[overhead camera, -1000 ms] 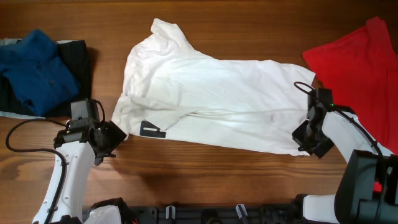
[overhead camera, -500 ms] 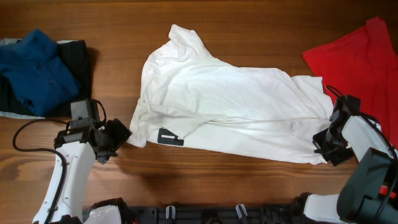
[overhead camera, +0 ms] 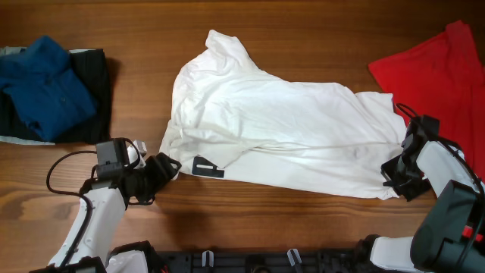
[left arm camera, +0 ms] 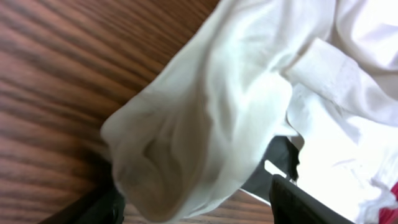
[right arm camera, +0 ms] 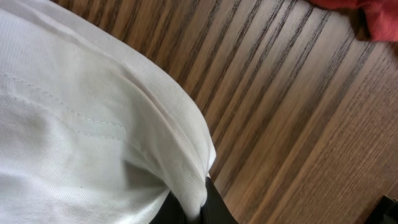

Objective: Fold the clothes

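Well, starting at the far left of the table [overhead camera: 303,23], a blue shirt [overhead camera: 42,87] lies crumpled on top of a dark garment [overhead camera: 97,72], well apart from anything I am touching. Nearer the front edge, my left gripper [overhead camera: 159,173] sits low over the wood, aimed at the lower left corner of the white T-shirt [overhead camera: 288,125]. From my left wrist I see a rounded bunch of that white cloth lying between my two fingers [left arm camera: 301,199], which stand wide apart on either side of it. The cloth may brush them, but the picture is too close and soft for me to say that either pad touches it. Just beside that corner, the shirt's small black label [overhead camera: 206,167] shows at the front edge of the cloth. The T-shirt itself lies across the middle of the table, rumpled and marked by long creases. One sleeve pokes toward the back edge at its left end, and its body stretches away to the right. At its lower right corner my right gripper [overhead camera: 395,176] is closed tight on the edge. From my right wrist the folded white rim runs down into my dark fingertips, pinched there just above bare wood. Farthest right, the red shirt [overhead camera: 443,68] lies spread at the table's back corner, near the T-shirt's right end and beside my right arm.
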